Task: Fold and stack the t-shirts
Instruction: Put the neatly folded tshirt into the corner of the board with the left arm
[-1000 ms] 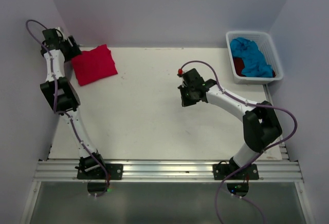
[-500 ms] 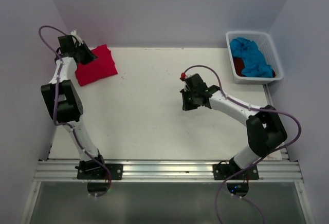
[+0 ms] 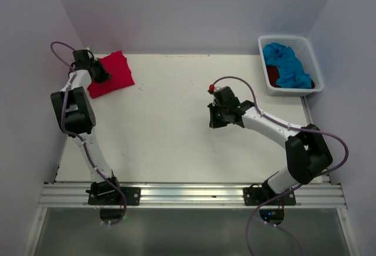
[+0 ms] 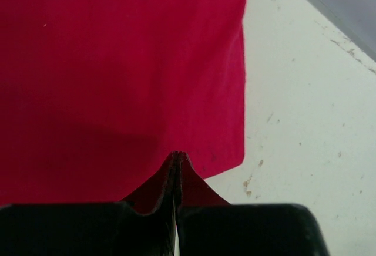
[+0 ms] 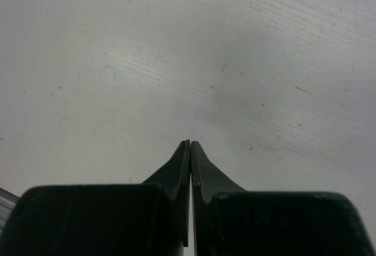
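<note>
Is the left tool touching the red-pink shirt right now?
Not touching. The left wrist view shows the left tool shut above the red-pink shirt, which lies flat below the tips.

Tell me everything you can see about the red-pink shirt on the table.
The bright red-pink t-shirt is soft plain cloth, folded into a flat, roughly square bundle, turned slightly askew. It lies on the white table at its far left corner. The left pincer is shut and empty above it, the cloth lying flat.
</note>
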